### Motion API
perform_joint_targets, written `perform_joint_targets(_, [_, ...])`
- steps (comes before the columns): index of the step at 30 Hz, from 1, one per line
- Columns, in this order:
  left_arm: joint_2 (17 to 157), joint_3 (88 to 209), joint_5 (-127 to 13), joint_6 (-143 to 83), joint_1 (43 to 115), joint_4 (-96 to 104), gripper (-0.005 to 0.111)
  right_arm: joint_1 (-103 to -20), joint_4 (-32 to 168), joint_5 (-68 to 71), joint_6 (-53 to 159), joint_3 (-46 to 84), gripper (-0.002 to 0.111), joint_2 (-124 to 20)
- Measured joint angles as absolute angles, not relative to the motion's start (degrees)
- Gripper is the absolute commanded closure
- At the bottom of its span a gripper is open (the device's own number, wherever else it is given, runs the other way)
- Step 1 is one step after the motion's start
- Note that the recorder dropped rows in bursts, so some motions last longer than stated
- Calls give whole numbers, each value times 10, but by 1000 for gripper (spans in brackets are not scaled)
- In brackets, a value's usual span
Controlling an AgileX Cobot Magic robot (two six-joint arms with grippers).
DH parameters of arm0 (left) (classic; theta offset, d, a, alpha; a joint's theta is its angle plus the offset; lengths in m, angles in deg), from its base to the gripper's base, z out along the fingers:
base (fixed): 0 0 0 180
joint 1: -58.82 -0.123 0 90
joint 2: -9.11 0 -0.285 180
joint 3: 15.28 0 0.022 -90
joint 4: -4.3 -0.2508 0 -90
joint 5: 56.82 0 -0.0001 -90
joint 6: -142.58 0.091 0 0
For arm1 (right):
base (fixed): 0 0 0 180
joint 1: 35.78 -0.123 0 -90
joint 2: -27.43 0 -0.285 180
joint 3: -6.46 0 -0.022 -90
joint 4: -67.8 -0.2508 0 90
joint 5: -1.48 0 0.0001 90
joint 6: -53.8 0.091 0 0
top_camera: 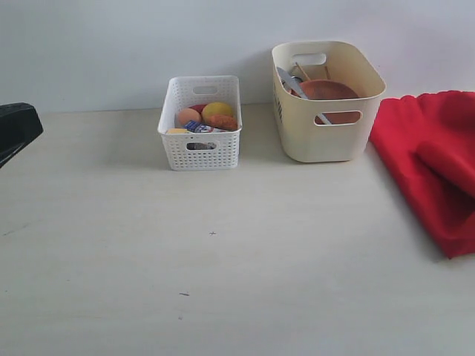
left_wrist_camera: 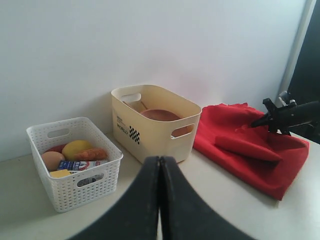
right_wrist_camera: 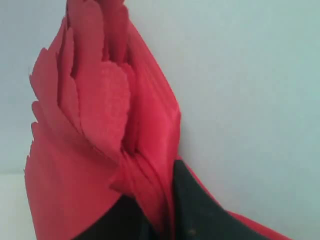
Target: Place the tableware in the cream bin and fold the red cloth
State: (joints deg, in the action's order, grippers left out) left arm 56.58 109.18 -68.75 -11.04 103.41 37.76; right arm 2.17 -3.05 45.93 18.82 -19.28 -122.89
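Note:
The cream bin [top_camera: 326, 141] stands at the back by the wall. It holds the round brown wooden plate [top_camera: 329, 90] and the metal knife [top_camera: 289, 80]; other tableware is hidden inside. The red cloth [top_camera: 434, 159] lies rumpled to the right of the bin, running off the exterior view's right edge. My right gripper [right_wrist_camera: 155, 190] is shut on a bunched fold of the red cloth [right_wrist_camera: 100, 115], lifting it; it also shows in the left wrist view as the right gripper [left_wrist_camera: 272, 120] over the cloth [left_wrist_camera: 240, 155]. My left gripper [left_wrist_camera: 160, 160] is shut and empty, high above the table, well to the left of the bin [left_wrist_camera: 150, 132].
A white perforated basket [top_camera: 200, 152] with an egg, a lemon, a sausage and a small carton stands left of the cream bin. My left arm [top_camera: 15, 127] shows as a black shape at the far left edge. A pale wall runs behind both containers.

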Motion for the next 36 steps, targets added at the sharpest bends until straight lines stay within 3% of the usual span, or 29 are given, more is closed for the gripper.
perform_joint_targets(10, [566,1091,-688,-110,1034,378,106,-27,-57,420,219,-263,108,-1264])
perform_joint_targets(13, [566,1091,-688,-110,1034,378,106,-28,-57,408,221,-266,103,-1264])
perform_joint_targets(16, [566,1091,-688,-110,1034,378,106,-28,-56,393,218,-267,85,-1264])
perform_joint_targets(21, [566,1091,-688,-110,1034,378,106,-28,-39,388,201,-270,29,-1264])
perform_joint_targets(23, [566,1091,-688,-110,1034,378,106,-26,-8,389,199,-270,14,-1260])
perform_joint_targets(32, [566,1091,-688,-110,1034,376,106,-25,341,444,325,-270,13,-1130])
perform_joint_targets(36, [566,1091,-690,-110,1034,376,106,-23,407,500,356,-270,22,-1058])
